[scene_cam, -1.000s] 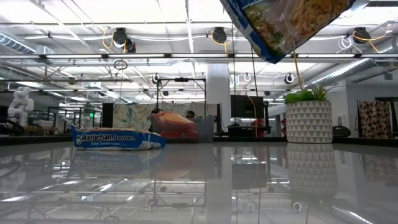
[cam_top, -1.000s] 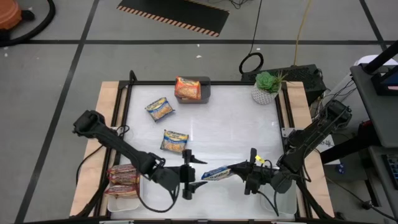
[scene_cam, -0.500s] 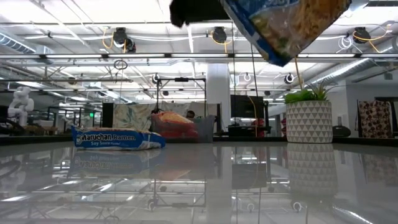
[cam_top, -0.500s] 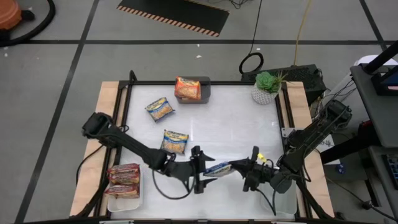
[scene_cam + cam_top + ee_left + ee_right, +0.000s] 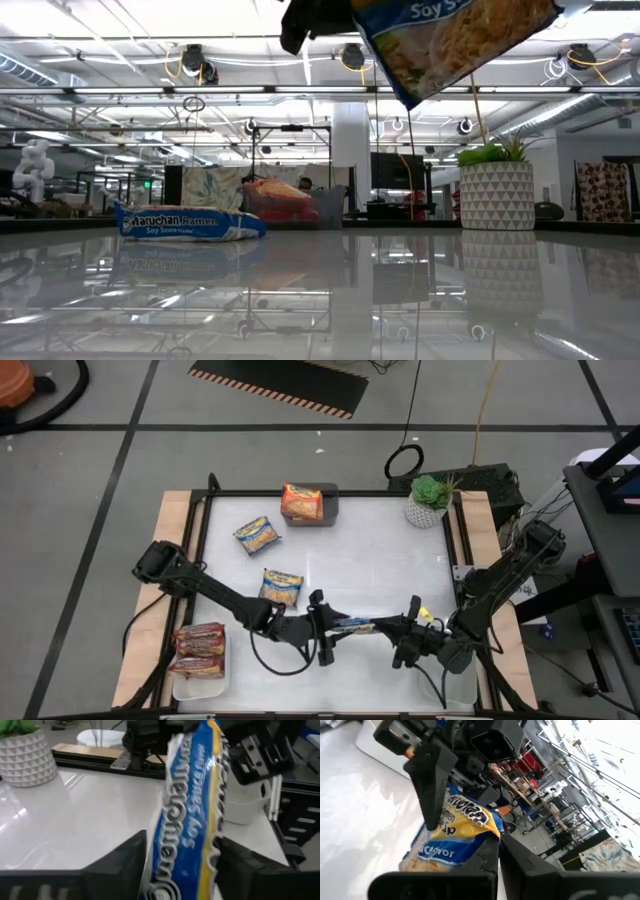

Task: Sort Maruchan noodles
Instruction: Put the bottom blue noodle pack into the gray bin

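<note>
A blue-and-yellow Maruchan noodle packet (image 5: 352, 626) hangs in the air over the table's near middle, standing on edge between my two grippers. My right gripper (image 5: 380, 628) is shut on its right end. My left gripper (image 5: 322, 628) has come in from the left, and its fingers close on the packet's left end. Two more blue-and-yellow packets (image 5: 258, 535) (image 5: 282, 587) lie flat on the table. An orange packet (image 5: 300, 502) lies in the grey bin (image 5: 332, 493). Red packets (image 5: 198, 647) lie in a white tray (image 5: 200, 686) at the near left. My left gripper has the packet's left end (image 5: 175, 870) between its two fingers (image 5: 125, 865), one on each broad face. The fingers come in about level from the table's left and lie along the packet. The packet is clear of the table. My right gripper pinches the packet's right end (image 5: 487, 827) between its two shut fingers (image 5: 520, 852). They come in level from the table's right. The packet stands on edge, lifted clear of the table.
A potted plant (image 5: 428, 500) stands at the far right corner. A second white tray (image 5: 455, 682) sits at the near right under my right arm. A black frame (image 5: 300, 493) runs around the white tabletop, with bare room in its middle and right.
My left gripper has moved toward the table's right and a little down, onto the hanging packet. It has rolled somewhat and drawn its fingers in around the packet's left end. The packet has turned a little in my right gripper's hold, which has stayed in place.
</note>
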You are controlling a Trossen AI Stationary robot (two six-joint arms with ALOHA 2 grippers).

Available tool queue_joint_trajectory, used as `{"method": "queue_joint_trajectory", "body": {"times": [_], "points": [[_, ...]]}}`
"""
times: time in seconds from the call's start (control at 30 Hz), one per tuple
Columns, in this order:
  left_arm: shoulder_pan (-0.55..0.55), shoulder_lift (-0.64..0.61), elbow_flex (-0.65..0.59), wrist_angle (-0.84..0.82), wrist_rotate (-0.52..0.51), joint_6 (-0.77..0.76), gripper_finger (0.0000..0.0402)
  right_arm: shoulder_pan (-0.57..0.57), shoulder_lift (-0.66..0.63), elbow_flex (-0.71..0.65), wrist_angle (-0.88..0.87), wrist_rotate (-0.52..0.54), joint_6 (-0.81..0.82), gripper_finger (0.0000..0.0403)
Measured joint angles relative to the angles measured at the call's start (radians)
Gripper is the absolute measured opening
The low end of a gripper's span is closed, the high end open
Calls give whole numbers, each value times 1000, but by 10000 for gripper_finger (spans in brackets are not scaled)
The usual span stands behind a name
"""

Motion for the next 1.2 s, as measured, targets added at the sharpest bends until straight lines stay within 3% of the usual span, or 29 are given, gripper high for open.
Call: {"method": "queue_joint_trajectory", "body": {"times": [0.13,0.2,0.47,0.7,0.9,1.2], "points": [[-2,0,0,-5,17,20,134,15,-14,0,-6,5,21,0],[-2,0,1,-2,20,38,125,20,-23,0,-9,5,40,0],[-3,-2,0,0,39,53,144,23,-68,0,-95,-12,284,17],[-4,-1,0,-3,44,56,149,23,-156,0,-200,-85,575,67],[-1,-1,0,-22,46,59,150,13,-173,0,-181,-163,850,115],[2,-1,-1,-24,47,59,151,-29,-73,101,-201,-199,869,186]]}}
